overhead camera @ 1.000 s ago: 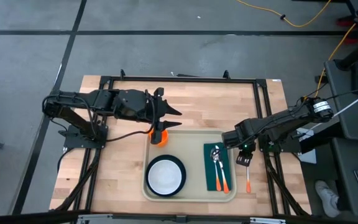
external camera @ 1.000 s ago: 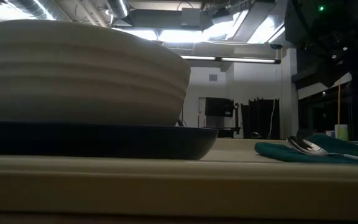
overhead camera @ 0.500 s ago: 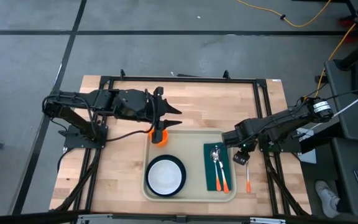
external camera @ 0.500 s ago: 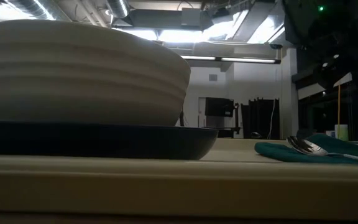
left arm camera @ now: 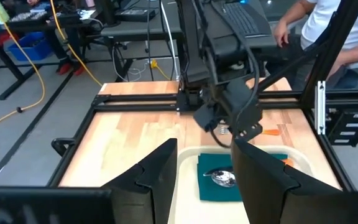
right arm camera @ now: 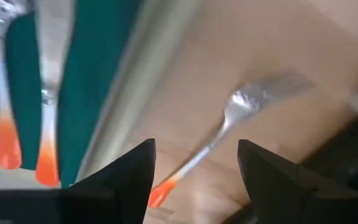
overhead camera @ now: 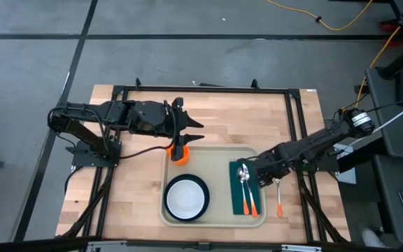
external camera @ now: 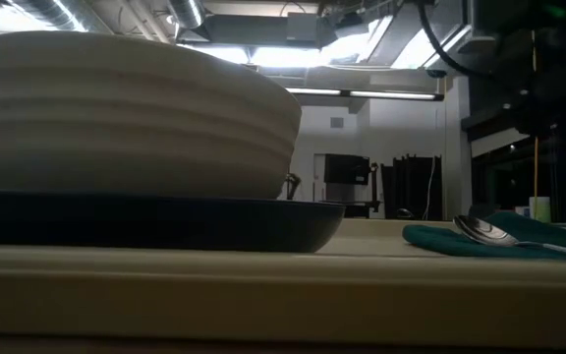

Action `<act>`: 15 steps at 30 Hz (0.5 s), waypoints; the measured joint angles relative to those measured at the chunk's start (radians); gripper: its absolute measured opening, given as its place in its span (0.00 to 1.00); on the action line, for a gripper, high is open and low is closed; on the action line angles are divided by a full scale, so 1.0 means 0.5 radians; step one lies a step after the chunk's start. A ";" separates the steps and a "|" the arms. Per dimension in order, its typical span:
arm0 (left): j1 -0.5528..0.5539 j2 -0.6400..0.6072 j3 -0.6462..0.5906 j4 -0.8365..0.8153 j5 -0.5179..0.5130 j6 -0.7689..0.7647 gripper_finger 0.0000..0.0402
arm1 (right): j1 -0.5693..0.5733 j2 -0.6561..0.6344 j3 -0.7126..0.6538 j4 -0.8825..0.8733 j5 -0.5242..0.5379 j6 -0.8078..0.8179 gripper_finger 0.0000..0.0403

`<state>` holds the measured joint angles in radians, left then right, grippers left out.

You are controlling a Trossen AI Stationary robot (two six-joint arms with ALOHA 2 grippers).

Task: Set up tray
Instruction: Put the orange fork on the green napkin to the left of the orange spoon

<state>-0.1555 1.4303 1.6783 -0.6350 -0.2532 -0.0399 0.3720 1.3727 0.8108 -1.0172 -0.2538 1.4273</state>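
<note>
Reaching inward from the table's right margin, the right gripper (overhead camera: pixel 265 178) now hangs over the tray's right rim at about three o'clock of the table, where it already hung a second ago; its jaws have spread and hold nothing, as the right wrist view shows, with the fork (right arm camera: pixel 229 140) lying loose on the bare wood between the two dark fingers. That fork (overhead camera: pixel 278 198), orange-handled, lies just outside the tray at about four o'clock, so in my judgement it is the piece left to fetch, and the arm is lining up for it. Nearest the front edge, at six o'clock, the white bowl (overhead camera: pixel 185 197) sits in the dark plate (overhead camera: pixel 203 190) inside the tray (overhead camera: pixel 215 220). This tray is a large cream rectangle with rounded corners and a raised rim, lying flat on the wood toward the table's front half. On its right part a teal napkin (overhead camera: pixel 238 201) carries a spoon (overhead camera: pixel 243 175) and another orange-handled utensil (overhead camera: pixel 252 203). Farther back, at eleven o'clock of the tray, the left gripper (overhead camera: pixel 181 146) hangs high above an orange cup (overhead camera: pixel 178 155) standing in the tray's far-left corner, unmoved.
</note>
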 joint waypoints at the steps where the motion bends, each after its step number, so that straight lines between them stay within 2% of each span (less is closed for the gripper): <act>1: 0.000 0.000 0.000 -0.005 0.000 0.000 0.36 | 0.036 0.000 0.000 -0.019 -0.010 0.073 0.57; 7: 0.000 0.000 0.000 -0.036 -0.001 0.014 0.36 | 0.296 -0.002 0.000 -0.062 -0.017 0.611 0.57; 10: 0.000 0.000 0.000 -0.044 0.000 0.015 0.36 | 0.429 -0.002 0.000 0.026 -0.007 0.900 0.57; 12: 0.000 0.000 -0.001 -0.044 0.000 0.016 0.36 | 0.511 -0.002 0.000 0.081 0.049 1.083 0.57; 15: 0.000 0.000 -0.001 -0.042 -0.001 0.016 0.36 | 0.623 -0.002 0.001 0.139 0.246 1.396 0.57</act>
<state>-0.1555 1.4303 1.6779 -0.6559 -0.2535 -0.0319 0.6835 1.3716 0.8112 -0.9478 -0.1309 2.1252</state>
